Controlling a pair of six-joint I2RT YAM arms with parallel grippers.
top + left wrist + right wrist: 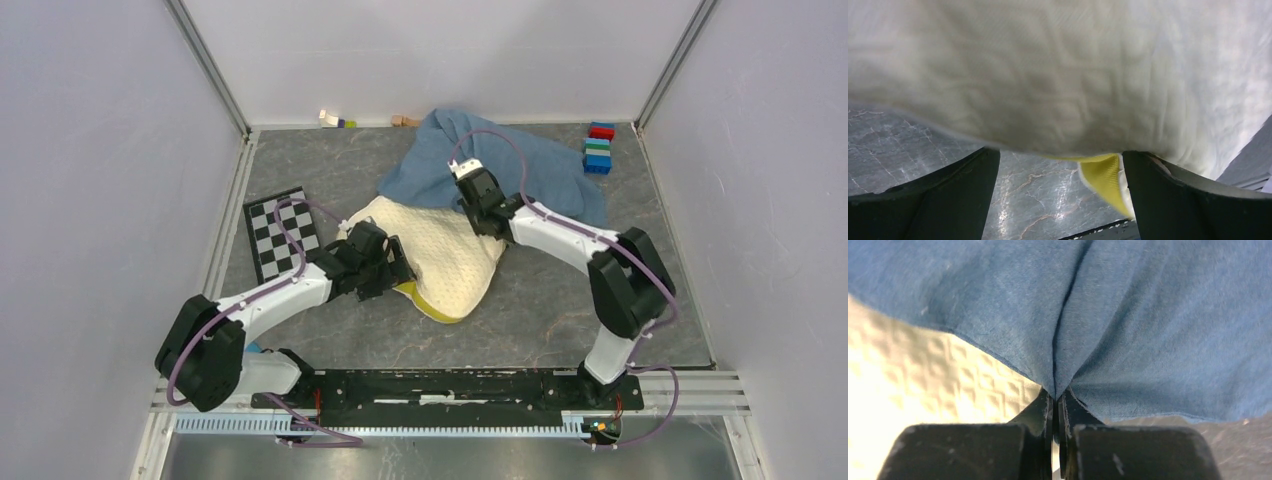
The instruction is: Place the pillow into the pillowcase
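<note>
Pillow [440, 255] is lying flat on the grey marbled surface [540, 320], roughly in the middle, with its far end tucked under the blue pillowcase [520, 165]. So only that far edge is covered; most of the cream quilted part is out in the open. The pillowcase is bunched up and wrinkled behind it, spreading toward the back wall and to the right.

My left arm reaches in from the near left and its left claw [1060, 152] has the fingers wide apart, right at the pillow's near-left edge. On the wrist cam the pillow fills the top of the view and the yellow band [1103, 177] hangs down between the two fingers, but nothing is gripped.

My right arm comes in from the right, and the right claw [1055, 400] is pinched together on a fold of the pillowcase right by its hem, where the blue cloth lies over the pillow.

A checkerboard [285, 235] lies flat left of the pillow, a stack of coloured blocks [598, 147] sits at the far right, and a few small blocks [335, 119] lie along the back wall.
</note>
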